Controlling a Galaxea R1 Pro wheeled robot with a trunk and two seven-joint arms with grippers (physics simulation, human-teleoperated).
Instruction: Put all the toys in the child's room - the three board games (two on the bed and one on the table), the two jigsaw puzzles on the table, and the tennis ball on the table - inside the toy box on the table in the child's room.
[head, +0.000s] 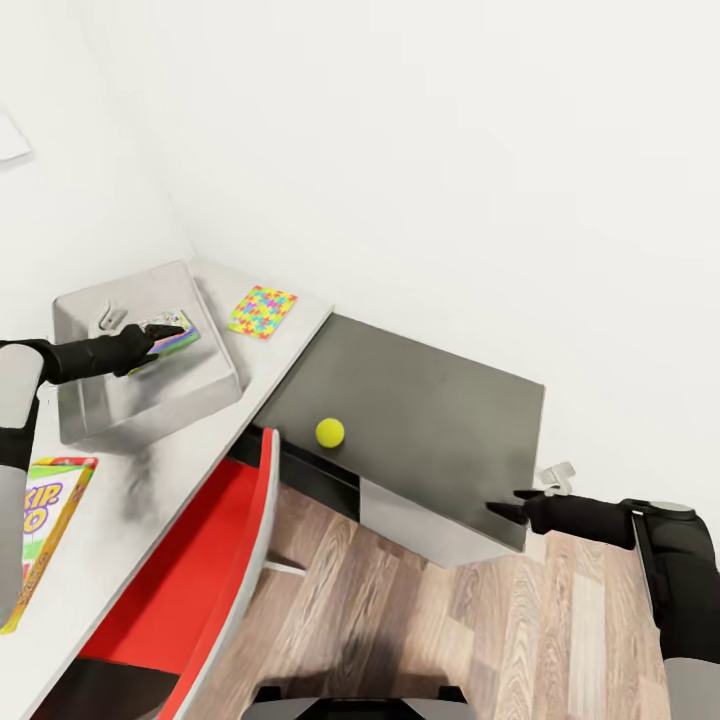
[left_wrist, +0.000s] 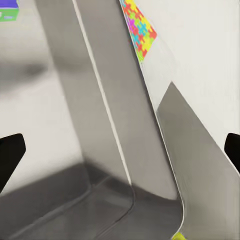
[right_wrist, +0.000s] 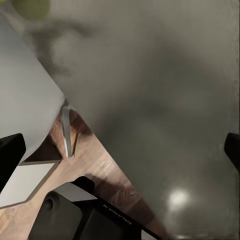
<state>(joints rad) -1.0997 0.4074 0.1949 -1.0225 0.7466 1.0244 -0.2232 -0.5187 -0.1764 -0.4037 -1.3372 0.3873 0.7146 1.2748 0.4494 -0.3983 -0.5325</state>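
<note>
The light-grey toy box (head: 95, 400) stands on the pale table (head: 130, 500) at the left. A flat colourful toy with a green edge (head: 178, 338) lies inside it; I cannot tell whether it is a game or a puzzle. My left gripper (head: 165, 330) hovers open just over it, holding nothing. One jigsaw puzzle (head: 262, 311) lies on the table beyond the box and also appears in the left wrist view (left_wrist: 139, 27). The yellow-edged Skip-Bo board game (head: 40, 520) lies near me. The tennis ball (head: 330, 432) rests on a dark grey surface (head: 430, 410). My right gripper (head: 505, 507) is open at that surface's near corner, well away from the ball (right_wrist: 31, 7).
A red chair (head: 190, 590) is tucked against the table's front edge, below the ball. White walls close off the back and left. Wood-plank floor (head: 480, 640) lies under my right arm. The toy box's sloped wall and rim (left_wrist: 115, 115) run close under my left gripper (left_wrist: 120, 150).
</note>
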